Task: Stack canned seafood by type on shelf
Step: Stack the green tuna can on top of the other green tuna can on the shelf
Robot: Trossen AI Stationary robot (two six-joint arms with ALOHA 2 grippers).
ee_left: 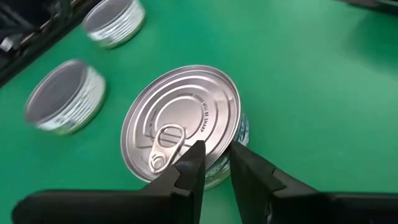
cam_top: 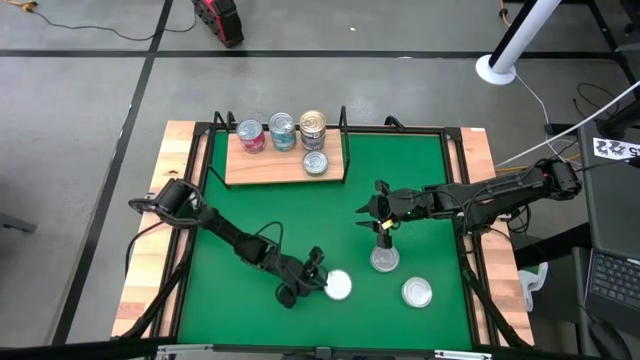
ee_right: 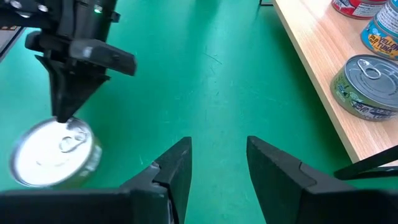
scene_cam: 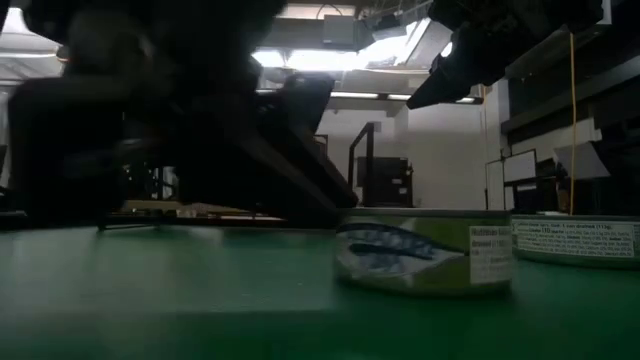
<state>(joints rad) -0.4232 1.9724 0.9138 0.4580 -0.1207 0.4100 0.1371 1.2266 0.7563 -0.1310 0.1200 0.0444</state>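
Observation:
A squat tin (ee_left: 180, 121) with a silver pull-tab lid stands on the green mat (cam_top: 420, 170) near the front edge. My left gripper (cam_top: 316, 268) is at its rim, fingers a narrow gap apart; the right wrist view also shows its tip over this tin (ee_right: 53, 152). My right gripper (ee_right: 217, 162) hovers open over the mat's middle, holding nothing. The shelf (cam_top: 270, 172) lies at the mat's far edge. It bears a red-pink stack (cam_top: 251, 135), a blue-teal stack (cam_top: 282, 132), a gold stack (cam_top: 313, 128) and a single tin (cam_top: 315, 162). My left gripper comes slanting down at the tin's rim (ee_left: 219, 163) on the side toward the table's left. One finger (ee_left: 194, 163) stands over the lid's edge beside the pull tab, the other (ee_left: 249, 171) outside the side wall. Whether they touch the tin I cannot tell. The tin stands flat on the mat.
Two more tins stand on the mat to the right of the held-at one, the farther tin (cam_top: 385, 259) below my right gripper and the nearer tin (cam_top: 416, 291) by the front edge. Black rails edge the mat. Free mat lies between the shelf and the arms.

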